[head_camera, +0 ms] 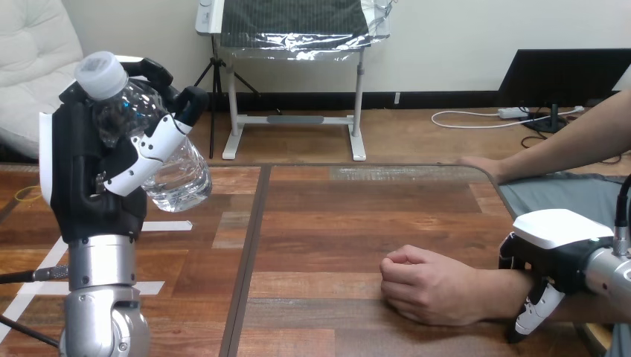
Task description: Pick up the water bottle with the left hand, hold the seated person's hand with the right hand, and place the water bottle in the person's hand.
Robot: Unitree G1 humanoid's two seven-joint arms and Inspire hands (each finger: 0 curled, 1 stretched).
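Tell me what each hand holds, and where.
Left hand grips the bottle around its upper body, below the cap. Right hand sits over the person's wrist; grip unclear.

wooden table (pixel 335 223), white tape strips (pixel 168 225) on its left part

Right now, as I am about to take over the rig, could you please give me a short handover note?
Left hand: raised at the table's left, fingers curled round the water bottle, which is tilted, cap uppermost.
Right hand: over the person's wrist, with a finger curled down its near side.
The person's hand: a closed fist resting on the wooden table.
Done: bottle picked up, wrist held.
Left: carry the bottle across and set it in the person's hand, which is not yet open.
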